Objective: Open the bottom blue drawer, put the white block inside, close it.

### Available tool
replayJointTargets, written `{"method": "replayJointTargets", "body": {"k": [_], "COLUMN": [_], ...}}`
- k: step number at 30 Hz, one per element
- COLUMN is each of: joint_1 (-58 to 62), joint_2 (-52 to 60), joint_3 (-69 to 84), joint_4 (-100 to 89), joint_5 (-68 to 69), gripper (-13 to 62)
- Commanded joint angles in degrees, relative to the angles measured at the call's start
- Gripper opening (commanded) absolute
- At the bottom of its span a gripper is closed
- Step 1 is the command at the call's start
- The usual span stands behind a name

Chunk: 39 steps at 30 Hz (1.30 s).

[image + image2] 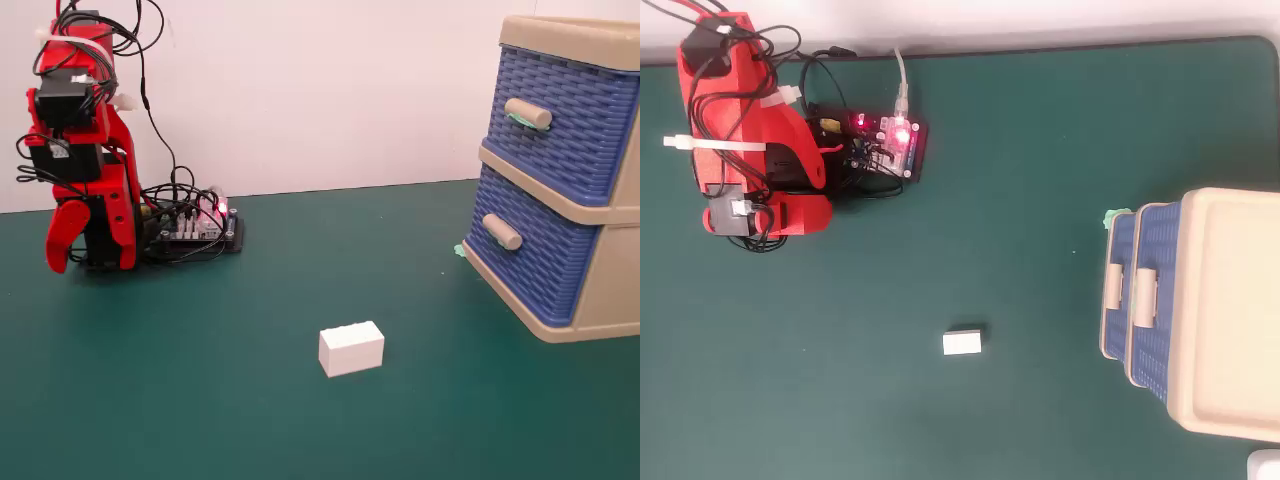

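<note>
The white block [352, 348] lies flat on the green mat, studs up, in the open middle; it also shows in the overhead view [962, 343]. The bottom blue drawer [535, 255] of the beige cabinet [610, 290] is shut, its plain beige handle [501, 231] facing left. In the overhead view the bottom drawer [1120, 335] is the left-most blue edge. My red arm is folded at the far left, and the gripper [60, 262] hangs tip-down by the base, far from block and cabinet. Both jaws show clearly. The arm's body [750, 150] hides the gripper from above.
The top blue drawer [570, 110] is shut, with a green scrap at its handle [527, 113]. A small green scrap [460, 250] lies on the mat by the cabinet's corner. A controller board with wires [195, 228] sits beside the arm's base. A white wall bounds the back.
</note>
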<state>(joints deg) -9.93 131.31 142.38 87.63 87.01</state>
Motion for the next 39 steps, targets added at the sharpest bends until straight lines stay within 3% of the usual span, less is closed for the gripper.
{"method": "replayJointTargets", "body": {"k": [1, 16, 27, 32, 39], "joint_1": [-0.44, -0.26, -3.16, -20.92, -54.23], "joint_2": [3.43, 3.43, 3.34, 1.32, -12.04], "joint_3": [1.05, 0.97, -22.68, -36.65, -36.91], "joint_4": [6.94, 6.94, 6.24, -2.9, -33.49], "joint_5": [0.79, 1.05, 11.6, 31.29, 59.94], "gripper": [34.5, 34.0, 33.7, 33.7, 33.7]}}
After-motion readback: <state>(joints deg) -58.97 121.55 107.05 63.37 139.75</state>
